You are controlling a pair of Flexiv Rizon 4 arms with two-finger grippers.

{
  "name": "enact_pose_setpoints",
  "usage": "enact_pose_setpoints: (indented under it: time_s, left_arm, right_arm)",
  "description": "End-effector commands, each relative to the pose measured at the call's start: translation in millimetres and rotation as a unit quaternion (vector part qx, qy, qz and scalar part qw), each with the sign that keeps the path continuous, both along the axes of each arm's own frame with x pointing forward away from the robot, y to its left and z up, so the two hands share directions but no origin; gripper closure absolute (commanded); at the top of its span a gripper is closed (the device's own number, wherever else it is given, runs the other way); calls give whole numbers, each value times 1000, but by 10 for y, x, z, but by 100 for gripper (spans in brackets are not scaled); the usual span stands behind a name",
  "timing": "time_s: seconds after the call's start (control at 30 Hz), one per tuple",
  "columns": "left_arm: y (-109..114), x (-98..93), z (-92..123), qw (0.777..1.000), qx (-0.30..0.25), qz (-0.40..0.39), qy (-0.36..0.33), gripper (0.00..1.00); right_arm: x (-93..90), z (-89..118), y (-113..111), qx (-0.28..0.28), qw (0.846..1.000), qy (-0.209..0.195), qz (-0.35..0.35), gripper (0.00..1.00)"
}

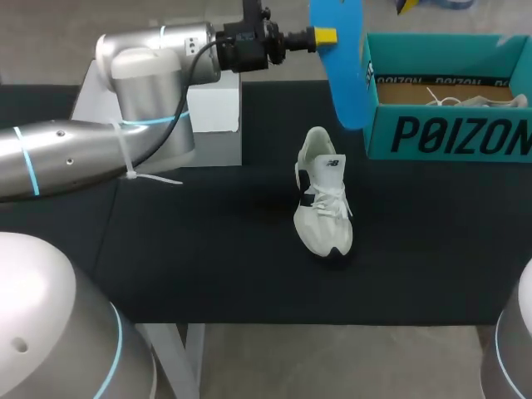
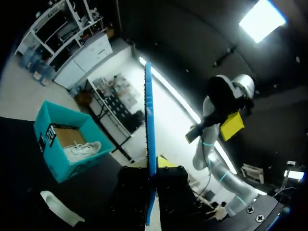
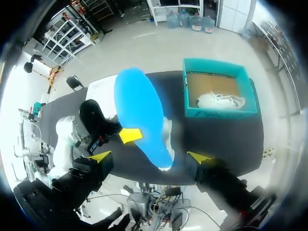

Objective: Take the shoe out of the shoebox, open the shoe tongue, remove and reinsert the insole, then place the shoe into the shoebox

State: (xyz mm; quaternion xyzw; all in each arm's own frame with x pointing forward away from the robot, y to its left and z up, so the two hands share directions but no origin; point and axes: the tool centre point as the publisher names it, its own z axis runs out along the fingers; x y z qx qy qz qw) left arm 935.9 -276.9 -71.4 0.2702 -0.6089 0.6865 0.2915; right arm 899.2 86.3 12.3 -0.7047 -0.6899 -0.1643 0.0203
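The blue insole (image 1: 342, 66) is held upright in the air in the upper middle of the head view. Its top is cut by the frame edge and its lower end hangs in front of the left corner of the teal shoebox (image 1: 449, 133). The left hand (image 1: 326, 36) is closed on it, pinching it near one edge between the yellow tips. In the left wrist view the insole stands edge-on, straight out from between that hand's fingers. The left arm (image 1: 91, 141) comes in from the left edge and crosses the upper left of the frame.

Below the insole and well apart from it, the white shoe (image 1: 322, 204) lies on the black surface (image 1: 208, 249) near the centre of the frame, laces up, its length running up and down the picture. The shoebox stands open at the upper right with a second white shoe (image 1: 474, 101) inside.

The right hand (image 3: 150, 156) has its fingers spread wide and holds nothing. It is high above the surface, and in its wrist view the insole, the left hand and the shoebox all lie well ahead of it
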Motion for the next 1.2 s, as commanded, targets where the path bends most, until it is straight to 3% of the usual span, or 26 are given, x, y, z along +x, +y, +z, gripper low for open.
enact_pose_setpoints:
  time_s: [0.03,0.13,0.37,0.47,0.6,0.67,0.77,0.8,0.83,0.87,0.93,1.07,1.1,1.2]
  left_arm:
    - [54,22,-31,812,157,70,-558,100]
    - [123,77,-76,761,171,91,-619,100]
    - [123,77,-76,761,171,91,-619,100]
    - [123,77,-76,761,171,91,-619,100]
    - [123,77,-76,761,171,91,-619,100]
    - [123,77,-76,761,171,91,-619,100]
    - [143,112,-133,631,201,117,-741,100]
    - [152,117,-153,608,204,119,-758,100]
    - [159,123,-158,600,196,131,-764,100]
    - [173,135,-164,568,197,141,-787,100]
    - [190,153,-178,547,184,162,-801,100]
    - [222,186,-140,422,190,193,-865,100]
    - [233,185,-122,401,189,204,-873,100]
    - [236,189,-99,404,191,209,-870,100]
  right_arm:
    - [-39,-83,-78,43,999,-15,-6,0]
    - [-35,-83,-94,53,998,-19,-11,0]
    - [-20,-79,-156,139,989,-48,-32,0]
    - [20,-35,-168,255,963,-71,-50,0]
    - [50,19,-198,330,938,-97,-45,0]
    - [59,72,-207,376,919,-113,-46,0]
    - [58,105,-228,404,906,-119,-50,0]
    - [56,108,-232,411,903,-119,-51,0]
    - [53,108,-236,414,901,-117,-52,0]
    - [46,100,-244,413,902,-117,-52,0]
    - [29,69,-254,406,906,-109,-54,0]
    - [-1,22,-260,402,909,-100,-54,0]
    - [-8,10,-259,400,909,-99,-55,0]
    - [-21,-28,-250,399,910,-95,-55,0]
